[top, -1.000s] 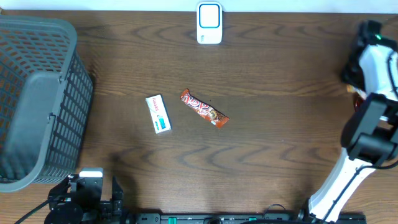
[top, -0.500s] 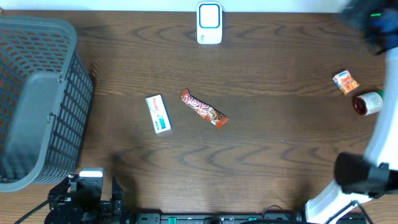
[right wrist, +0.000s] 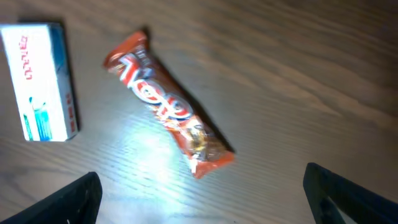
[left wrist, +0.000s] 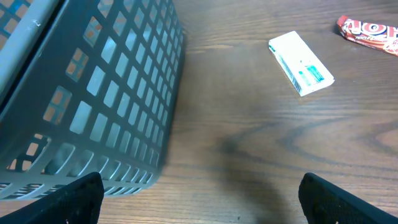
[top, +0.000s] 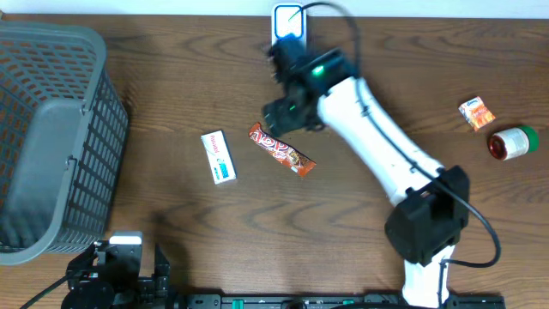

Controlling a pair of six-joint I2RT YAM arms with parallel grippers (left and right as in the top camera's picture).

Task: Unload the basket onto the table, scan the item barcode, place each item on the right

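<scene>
The long red candy bar in a shiny wrapper [top: 282, 149] lies in the middle of the brown wooden table [top: 171, 86], bare wood around it. The right gripper [right wrist: 208, 196] hangs over it, spread wide, empty.

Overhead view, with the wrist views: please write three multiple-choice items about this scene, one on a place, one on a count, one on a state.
1. Seen from overhead, where does the white box lie relative to the candy bar?
A) left of it
B) right of it
C) on top of it

2. How many small items lie near the right edge of the table?
A) one
B) two
C) four

3. The right tool is:
A) open and empty
B) shut on the candy bar
C) shut on the white box

Key:
1 A, the box lies left of the bar, apart from it.
2 B, only an orange packet and a round container lie there.
3 A, its fingers stand wide apart and the bar lies free on the table.
</scene>
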